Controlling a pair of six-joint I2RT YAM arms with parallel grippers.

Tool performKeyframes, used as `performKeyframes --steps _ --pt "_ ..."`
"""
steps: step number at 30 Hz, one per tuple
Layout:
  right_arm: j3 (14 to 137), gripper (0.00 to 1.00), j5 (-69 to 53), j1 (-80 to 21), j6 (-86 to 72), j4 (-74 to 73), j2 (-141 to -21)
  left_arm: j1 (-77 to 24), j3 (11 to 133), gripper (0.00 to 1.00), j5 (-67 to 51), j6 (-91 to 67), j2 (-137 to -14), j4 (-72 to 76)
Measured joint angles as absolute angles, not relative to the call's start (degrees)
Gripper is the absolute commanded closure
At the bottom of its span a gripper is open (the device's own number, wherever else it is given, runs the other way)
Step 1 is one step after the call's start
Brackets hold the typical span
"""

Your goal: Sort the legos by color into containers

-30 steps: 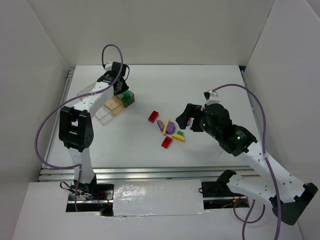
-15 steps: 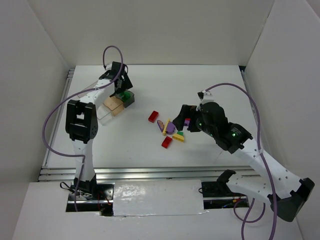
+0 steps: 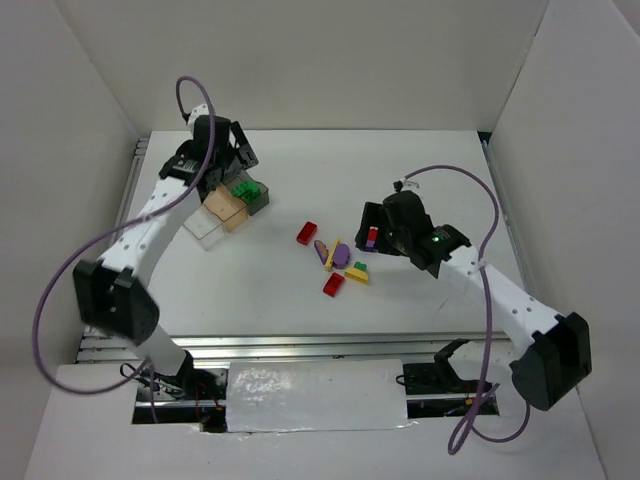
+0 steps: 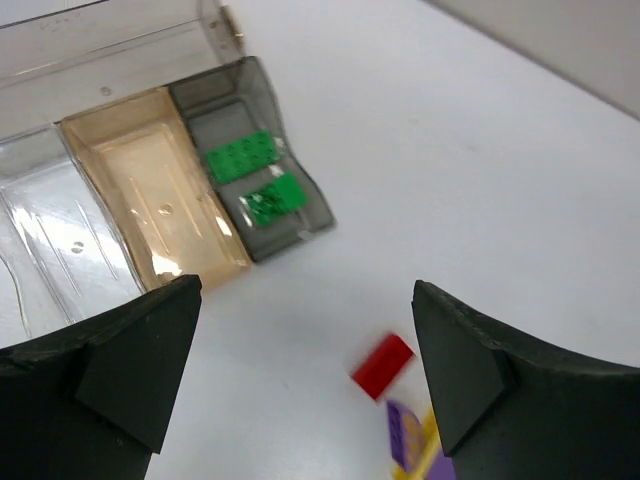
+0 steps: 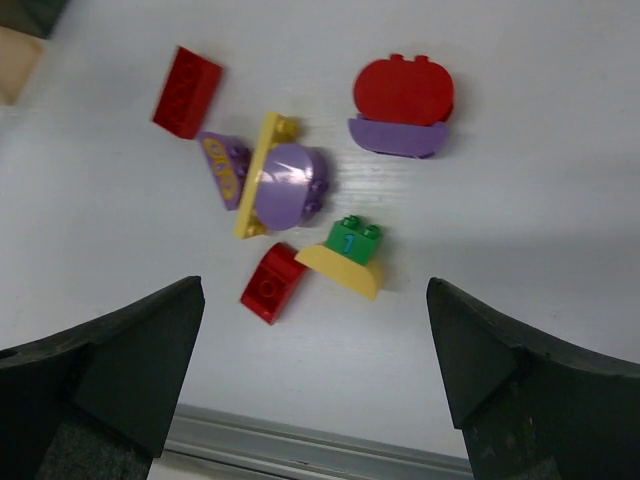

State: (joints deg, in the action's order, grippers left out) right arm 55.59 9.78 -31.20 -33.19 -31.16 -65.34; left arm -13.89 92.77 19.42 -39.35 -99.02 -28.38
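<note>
Plainly, the worst risk sits in the pile of legos [image 3: 340, 258] on the table [image 3: 420, 170] between the arms. The right gripper [image 5: 315, 295] hangs over it with jaws wide apart and nothing in them, and the pieces crowd each other. A green stud [image 5: 350, 237] sits against a yellow half-round [image 5: 340, 270], seemingly stacked, and a red dome [image 5: 403, 92] meets a purple base [image 5: 398, 137] the same way. A grab on either pair would likely lift 2 colours at once and drop both into 1 compartment. The yellow bar [image 5: 258, 175] touches the purple dome [image 5: 288, 185] and the purple wedge [image 5: 222, 165], so fingers closing there could shove neighbours aside. Jaws this wide against bricks this small may also flick a piece away.

The left gripper [image 4: 305, 320] is likewise spread and empty, hanging near the tray [image 4: 150, 190]. A low pass could nudge that light tray and spill the 2 green bricks [image 4: 242, 155] lying in its grey compartment [image 4: 215, 105]. What shows of the tan and clear ones holds nothing.

Seen from the top, the yellow bar's long axis runs near to far, its far end tilted slightly right. The far red brick [image 3: 306, 232] and the near red brick [image 3: 333, 284] slant the same way, more steeply. The tray's row of 3 runs diagonally, clear end near-left and grey end far-right, with each compartment long across that row.
</note>
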Motion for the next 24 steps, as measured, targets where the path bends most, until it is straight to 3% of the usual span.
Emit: performKeyframes --steps 8,19,24 --pt "54.9 0.04 11.6 -31.0 -35.7 -30.6 -75.7 -24.4 74.6 0.0 17.5 -38.8 -68.5 -27.4" --pt "53.1 0.16 12.6 -32.6 -41.0 -27.2 -88.7 -24.7 60.2 0.0 15.6 -32.6 -57.4 -36.6" --pt "52.9 0.31 12.8 -33.3 -42.8 -25.2 -90.8 -24.8 58.2 0.0 15.2 -31.3 -55.4 -36.9"
